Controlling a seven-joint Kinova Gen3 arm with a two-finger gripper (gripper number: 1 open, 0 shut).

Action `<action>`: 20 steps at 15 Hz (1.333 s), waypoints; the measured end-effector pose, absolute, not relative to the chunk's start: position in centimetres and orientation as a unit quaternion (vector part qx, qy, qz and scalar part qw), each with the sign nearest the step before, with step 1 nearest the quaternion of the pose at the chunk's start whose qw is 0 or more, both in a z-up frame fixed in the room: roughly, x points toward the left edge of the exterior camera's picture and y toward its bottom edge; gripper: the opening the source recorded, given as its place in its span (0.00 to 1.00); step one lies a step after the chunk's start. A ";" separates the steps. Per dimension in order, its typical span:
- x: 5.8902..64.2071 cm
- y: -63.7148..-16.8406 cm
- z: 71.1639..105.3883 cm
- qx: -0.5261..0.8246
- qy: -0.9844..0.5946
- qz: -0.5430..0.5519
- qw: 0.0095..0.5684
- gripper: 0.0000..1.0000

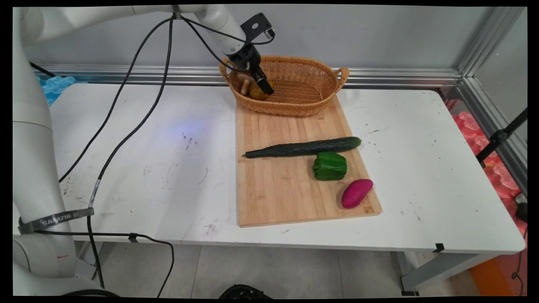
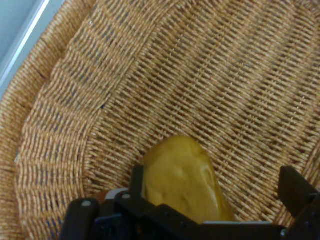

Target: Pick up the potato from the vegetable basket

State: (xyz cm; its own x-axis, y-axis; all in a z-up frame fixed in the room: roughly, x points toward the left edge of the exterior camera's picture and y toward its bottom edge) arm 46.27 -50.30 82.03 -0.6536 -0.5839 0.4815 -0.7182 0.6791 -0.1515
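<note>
Gripper (image 1: 257,86) of black metal, two-fingered, reaches down into the left end of an oval woven wicker basket (image 1: 294,99) with two small loop handles. Between its fingers sits a yellow-brown, potato-like lump (image 2: 185,177), smooth and rounded; in the hand view the left finger (image 2: 137,182) lies against the lump's side while the right finger (image 2: 295,190) stands well clear of it, so the jaws are spread wide and grip nothing. The lump rests on the basket's woven floor, close to where the floor curves up into the left wall. In the main view a pale tan, mushroom-shaped piece (image 1: 244,84) shows just left of the gripper, inside the same end of the basket. The basket stands on the far end of a long, light wooden cutting board (image 1: 273,189) that lies lengthwise on the white table (image 1: 147,168). Across the board's middle lies a long dark green cucumber (image 1: 303,147), its thicker end toward the right. Just nearer than it, toward the board's right side, sits a green bell pepper (image 1: 329,166), and nearer still, by the board's right near corner, lies a purple-red sweet potato (image 1: 356,192). Black cables (image 1: 139,122) hang from the arm over the table's left half.
</note>
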 end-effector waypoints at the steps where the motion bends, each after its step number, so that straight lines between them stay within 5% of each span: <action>1: 46.3 -50.3 82.0 0.366 -0.894 0.166 0.200 1.00; 20: 46.5 -52.1 78.9 0.375 -0.894 0.157 0.188 1.00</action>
State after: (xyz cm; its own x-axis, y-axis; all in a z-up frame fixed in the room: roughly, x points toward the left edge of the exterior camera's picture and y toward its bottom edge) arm 46.47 -52.09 78.93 -0.6479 -0.6117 0.4539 -0.7296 0.6695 -0.1393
